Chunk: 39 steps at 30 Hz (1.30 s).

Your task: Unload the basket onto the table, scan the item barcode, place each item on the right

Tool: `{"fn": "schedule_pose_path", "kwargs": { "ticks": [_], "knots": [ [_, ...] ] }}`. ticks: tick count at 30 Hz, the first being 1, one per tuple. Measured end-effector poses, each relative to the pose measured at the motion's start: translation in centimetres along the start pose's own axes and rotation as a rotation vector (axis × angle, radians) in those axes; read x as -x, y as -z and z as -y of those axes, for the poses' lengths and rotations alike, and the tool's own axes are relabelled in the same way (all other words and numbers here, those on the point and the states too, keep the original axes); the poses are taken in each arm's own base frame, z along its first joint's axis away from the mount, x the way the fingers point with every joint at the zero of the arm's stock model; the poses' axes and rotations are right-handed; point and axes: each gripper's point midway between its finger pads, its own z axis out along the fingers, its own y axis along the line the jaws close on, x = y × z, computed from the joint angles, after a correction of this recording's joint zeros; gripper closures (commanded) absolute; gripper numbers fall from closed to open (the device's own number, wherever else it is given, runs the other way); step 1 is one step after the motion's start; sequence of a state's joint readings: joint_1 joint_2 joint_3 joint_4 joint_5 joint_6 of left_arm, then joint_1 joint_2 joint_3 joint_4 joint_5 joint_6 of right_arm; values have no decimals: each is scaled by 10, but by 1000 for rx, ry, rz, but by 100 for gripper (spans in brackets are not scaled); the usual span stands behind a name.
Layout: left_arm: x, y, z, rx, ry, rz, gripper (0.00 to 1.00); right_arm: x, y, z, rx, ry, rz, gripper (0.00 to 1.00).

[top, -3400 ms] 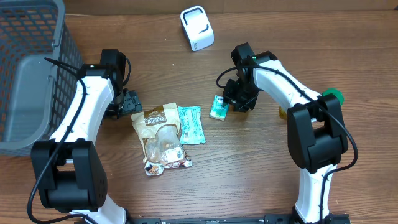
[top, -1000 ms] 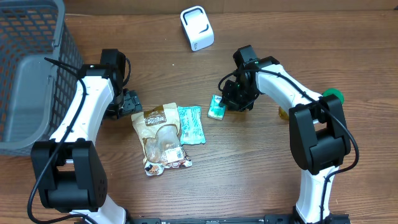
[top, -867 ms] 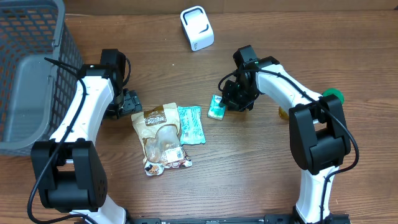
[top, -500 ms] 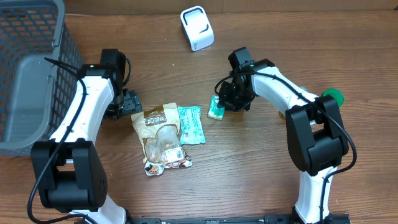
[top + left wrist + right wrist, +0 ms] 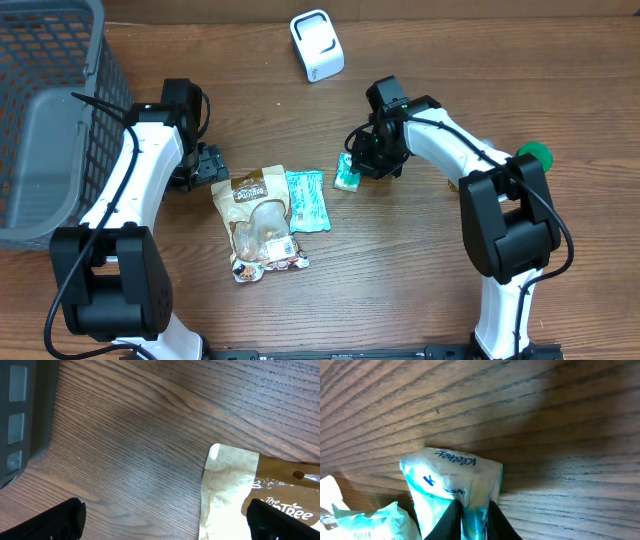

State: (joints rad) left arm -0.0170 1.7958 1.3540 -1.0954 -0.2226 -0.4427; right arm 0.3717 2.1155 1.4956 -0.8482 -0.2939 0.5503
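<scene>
1. The wooden table (image 5: 400, 290) filled every view. It was bare brown grain with room between the items, and nothing of the room beyond it showed.
2. A grey mesh basket (image 5: 50, 50) stood at the table's 10 o'clock edge, well apart from the work.
3. The left gripper (image 5: 205, 165) hung low at 9 o'clock of centre with its jaws fully spread and nothing in them, just beside the brown snack pouch (image 5: 258, 220).
4. The white scanner (image 5: 317, 45) sat at the 12 o'clock edge, standing alone.
5. A teal packet (image 5: 306, 200) lay touching the pouch's 3 o'clock side.
6. The tissue pack (image 5: 452, 485) lay near centre, at about 1 o'clock of the teal packet. The right gripper (image 5: 472, 520) had its fingers pinched tight on one end of the pack. The pack seemed not yet lifted, so I judged the step in hand to be the pickup. The next move called for raising the pack, carrying it toward 11 o'clock to the scanner, and turning the barcode to face the scanner. No barcode showed on the tissue pack.
</scene>
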Motion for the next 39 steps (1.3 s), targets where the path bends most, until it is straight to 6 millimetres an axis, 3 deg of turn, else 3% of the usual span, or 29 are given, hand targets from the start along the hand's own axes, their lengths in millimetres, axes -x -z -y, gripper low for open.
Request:
{"fn": "schedule_pose_path", "kwargs": {
  "ticks": [6,39],
  "knots": [
    [0,0,0,0,0,0,1,0,0,-1,-27,19,26,94],
    [0,0,0,0,0,0,1,-2,2,0,-36,19,25,96]
  ]
}}
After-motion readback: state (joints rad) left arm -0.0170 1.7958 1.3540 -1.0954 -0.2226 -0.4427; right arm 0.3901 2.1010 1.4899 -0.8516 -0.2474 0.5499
